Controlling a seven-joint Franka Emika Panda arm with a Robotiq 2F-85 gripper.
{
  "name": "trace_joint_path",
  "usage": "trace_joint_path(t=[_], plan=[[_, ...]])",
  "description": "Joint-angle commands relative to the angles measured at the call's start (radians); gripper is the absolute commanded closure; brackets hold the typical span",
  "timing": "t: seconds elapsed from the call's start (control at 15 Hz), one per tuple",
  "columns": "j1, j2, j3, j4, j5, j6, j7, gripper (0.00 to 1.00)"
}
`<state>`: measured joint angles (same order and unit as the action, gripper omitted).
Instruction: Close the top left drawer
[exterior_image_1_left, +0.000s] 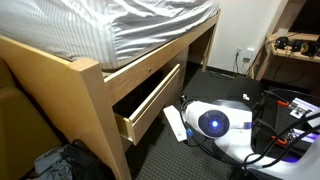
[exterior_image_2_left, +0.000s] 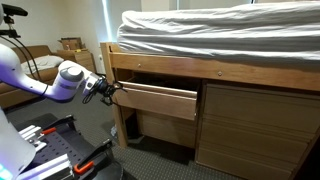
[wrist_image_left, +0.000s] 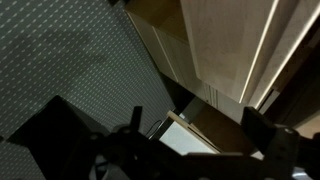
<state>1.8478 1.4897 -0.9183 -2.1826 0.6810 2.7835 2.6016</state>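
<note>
A wooden bed frame (exterior_image_2_left: 250, 72) carried a mattress (exterior_image_1_left: 150, 25) under striped sheets. Beneath it, the top left drawer (exterior_image_2_left: 160, 100) stood pulled partway out. The robot arm (exterior_image_2_left: 60, 80) held its gripper (exterior_image_2_left: 108, 90) at the drawer front's left end. In the wrist view the jaws stood spread apart.

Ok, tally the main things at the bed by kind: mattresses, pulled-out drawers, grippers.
mattress: 1
pulled-out drawer: 1
gripper: 1
Total: 3
</note>
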Motion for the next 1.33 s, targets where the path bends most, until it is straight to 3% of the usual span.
trace_joint_path(t=[0.0, 0.13, 0.2, 0.47, 0.53, 0.6, 0.8, 1.07, 1.13, 1.27], plan=[[0.005, -0.005, -0.035, -0.091, 0.129, 0.039, 0.0, 0.0], [-0.039, -0.001, -0.011, -0.073, 0.177, 0.054, -0.001, 0.0], [-0.009, -0.001, -0.035, -0.076, 0.134, 0.016, -0.001, 0.0], [-0.011, -0.001, -0.033, -0.075, 0.137, 0.016, -0.001, 0.0], [-0.078, -0.078, 0.01, -0.066, 0.135, 0.144, -0.002, 0.0], [-0.097, -0.077, 0.027, -0.04, 0.169, 0.206, 0.001, 0.0], [-0.132, 0.017, 0.056, 0.108, 0.308, 0.297, 0.003, 0.0], [-0.235, -0.02, 0.111, 0.245, 0.245, 0.545, 0.002, 0.0], [-0.165, -0.017, 0.077, 0.158, 0.262, 0.459, 0.003, 0.0], [-0.199, -0.017, 0.093, 0.218, 0.26, 0.507, 0.002, 0.0]])
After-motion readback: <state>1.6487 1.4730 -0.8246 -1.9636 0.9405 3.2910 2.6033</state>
